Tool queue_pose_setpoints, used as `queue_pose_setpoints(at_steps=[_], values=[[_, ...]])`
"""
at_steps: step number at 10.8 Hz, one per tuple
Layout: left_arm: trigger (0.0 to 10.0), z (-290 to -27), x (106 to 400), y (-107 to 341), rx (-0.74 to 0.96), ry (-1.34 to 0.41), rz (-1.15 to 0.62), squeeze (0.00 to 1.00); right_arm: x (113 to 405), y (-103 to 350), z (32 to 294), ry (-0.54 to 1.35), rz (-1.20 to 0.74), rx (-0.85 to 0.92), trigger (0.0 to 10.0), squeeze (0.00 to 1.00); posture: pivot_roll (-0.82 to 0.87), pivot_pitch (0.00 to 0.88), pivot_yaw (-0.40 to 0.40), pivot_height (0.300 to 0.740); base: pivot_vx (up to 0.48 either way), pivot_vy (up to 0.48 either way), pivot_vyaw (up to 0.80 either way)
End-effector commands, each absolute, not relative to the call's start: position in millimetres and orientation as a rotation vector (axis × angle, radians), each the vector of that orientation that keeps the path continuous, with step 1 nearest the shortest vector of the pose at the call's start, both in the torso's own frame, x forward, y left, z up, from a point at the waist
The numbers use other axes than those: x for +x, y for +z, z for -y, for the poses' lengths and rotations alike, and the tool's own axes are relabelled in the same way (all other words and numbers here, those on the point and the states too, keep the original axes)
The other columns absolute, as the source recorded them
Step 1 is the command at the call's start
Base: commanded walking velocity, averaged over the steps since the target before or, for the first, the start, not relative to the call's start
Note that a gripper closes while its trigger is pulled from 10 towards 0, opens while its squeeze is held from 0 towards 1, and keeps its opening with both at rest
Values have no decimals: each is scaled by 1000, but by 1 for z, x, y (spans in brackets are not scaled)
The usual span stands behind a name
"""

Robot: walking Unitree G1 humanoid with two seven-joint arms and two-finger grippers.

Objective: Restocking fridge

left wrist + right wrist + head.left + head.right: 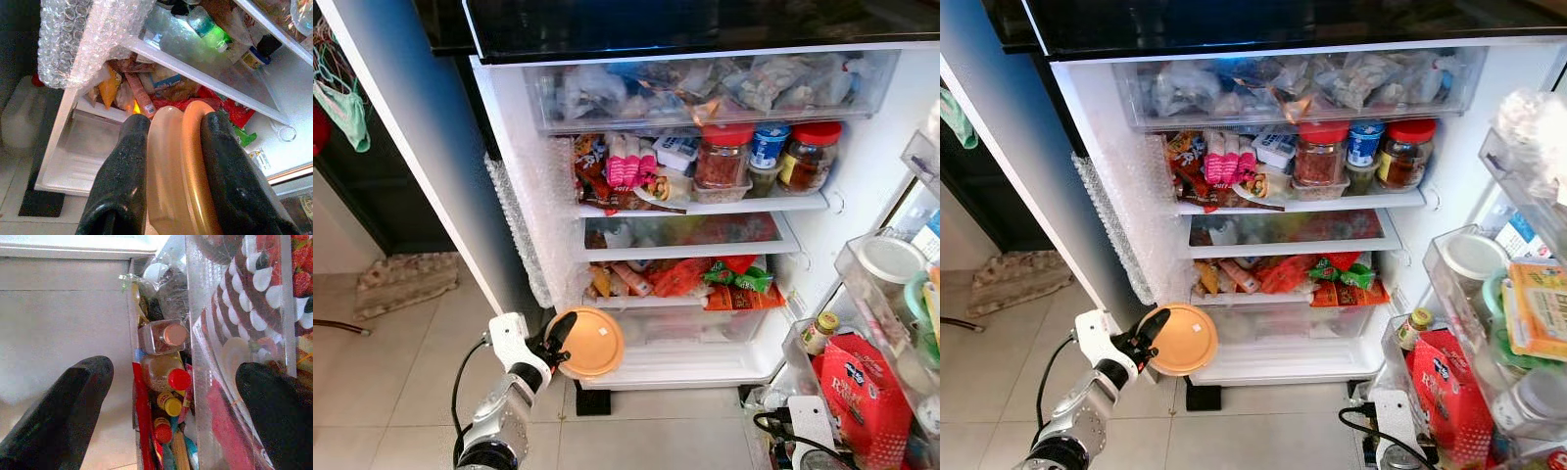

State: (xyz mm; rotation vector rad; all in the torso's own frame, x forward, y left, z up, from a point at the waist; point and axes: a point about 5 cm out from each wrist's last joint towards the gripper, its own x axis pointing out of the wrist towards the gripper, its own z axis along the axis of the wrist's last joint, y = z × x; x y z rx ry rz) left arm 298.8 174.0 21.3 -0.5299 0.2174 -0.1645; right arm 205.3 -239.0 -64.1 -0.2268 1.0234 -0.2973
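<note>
The fridge (524, 196) stands open in front of me, its shelves packed with jars, packets and bags. My left gripper (558, 345) is low at the fridge's bottom left corner, shut on a flat round orange container (589, 343) held on edge. In the left wrist view the two black fingers (122, 171) clamp the orange container (183, 166) in front of the lower shelf and the clear bottom drawer (85, 147). My right gripper (171, 382) is open, down by the door bins, with small bottles (168, 377) between and beyond its fingers.
Door bins (862, 284) on the right hold a white-lidded tub, a small jar (819, 331) and a red packet (867, 392). Bubble wrap (514, 225) hangs along the fridge's left wall. Tiled floor (401, 372) lies to the left, with a mat (406, 282) by the wall.
</note>
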Motion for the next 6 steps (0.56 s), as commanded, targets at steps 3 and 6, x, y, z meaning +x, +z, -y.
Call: queue_pose_setpoints(at_steps=[3,6], values=[[10000,-174,306,31,-535,-188,-183,0,217,-55,244,-365,-1005,-303,10000,0,-45,0,23,740,0,0,0],[10000,-175,305,31,-529,-187,-187,0,125,-83,284,-422,-1130,-327,10000,0,-42,0,23,740,0,0,0]])
